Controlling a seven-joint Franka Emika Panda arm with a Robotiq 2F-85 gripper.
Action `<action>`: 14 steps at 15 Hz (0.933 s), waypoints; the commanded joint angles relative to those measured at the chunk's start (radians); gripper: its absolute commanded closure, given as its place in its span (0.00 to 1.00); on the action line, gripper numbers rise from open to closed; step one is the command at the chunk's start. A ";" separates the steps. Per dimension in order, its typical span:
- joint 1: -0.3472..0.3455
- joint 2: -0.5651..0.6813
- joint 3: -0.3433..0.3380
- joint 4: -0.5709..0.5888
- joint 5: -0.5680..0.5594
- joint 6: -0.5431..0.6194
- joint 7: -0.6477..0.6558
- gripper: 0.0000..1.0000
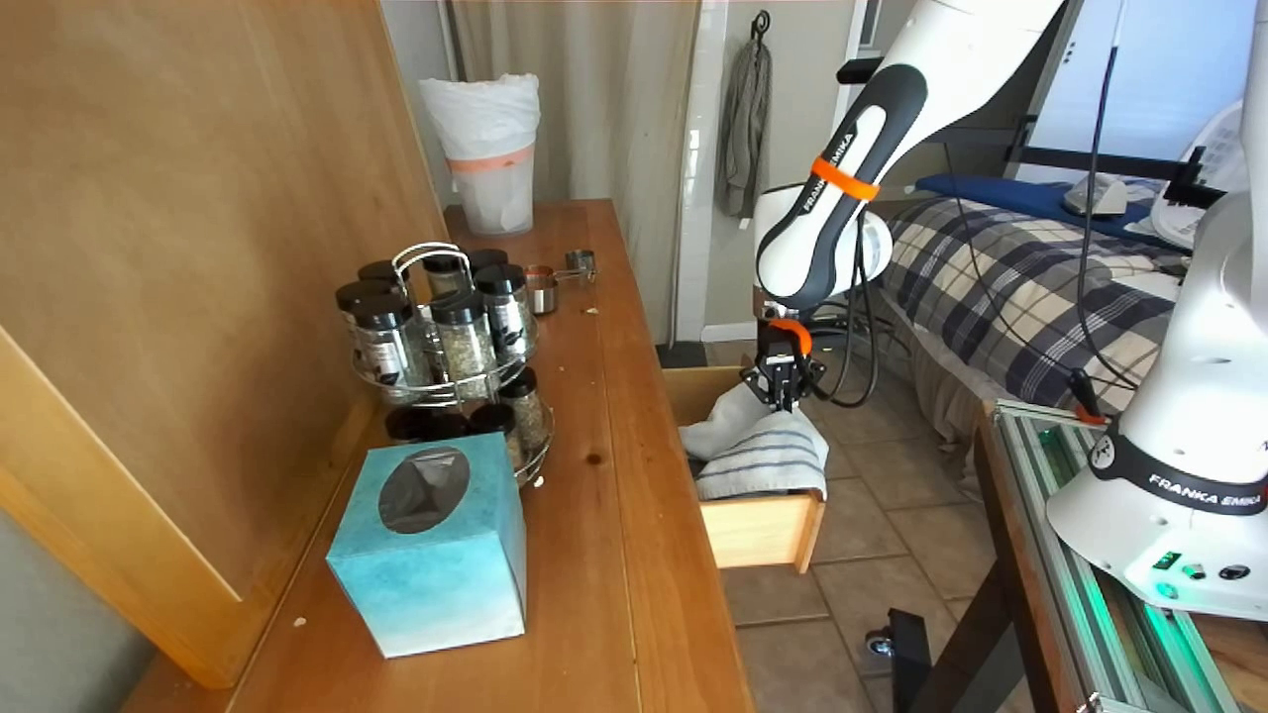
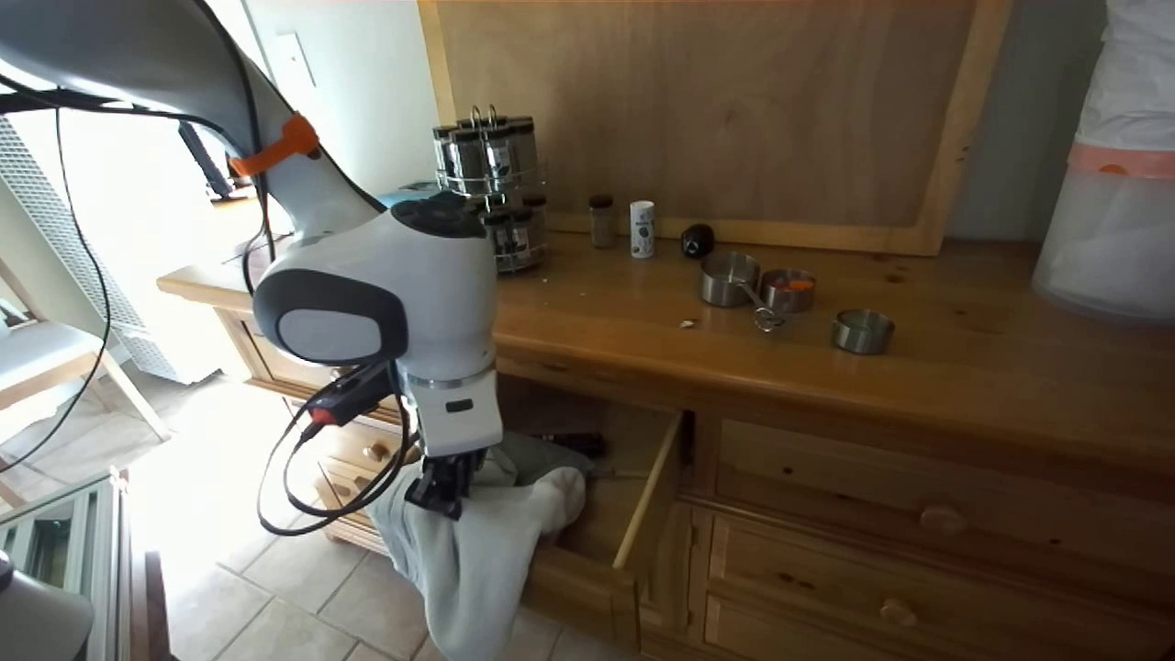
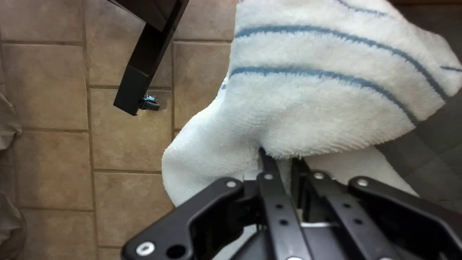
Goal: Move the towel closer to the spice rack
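Note:
The white towel with blue stripes (image 1: 768,460) is draped over the front of an open drawer (image 1: 761,533). It also shows in an exterior view (image 2: 486,560) hanging down outside the drawer, and it fills the middle of the wrist view (image 3: 306,104). My gripper (image 1: 784,401) points down at the towel, lower than the dresser top. In the wrist view its fingers (image 3: 281,159) are close together with towel cloth between them; the fingertips are hidden in the folds. The wire spice rack (image 1: 433,247) stands on the dresser top, full of black-capped jars, also in an exterior view (image 2: 491,117).
A grey cloth (image 2: 540,456) lies in the drawer. A blue tissue box (image 1: 436,579) stands beside the rack. Metal measuring cups (image 2: 730,280), loose jars (image 2: 642,229) and a lined bin (image 1: 493,193) stand on the dresser top (image 1: 594,555). Cables hang by the wrist.

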 commanded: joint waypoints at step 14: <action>0.060 -0.206 0.030 -0.101 -0.005 0.056 -0.027 0.97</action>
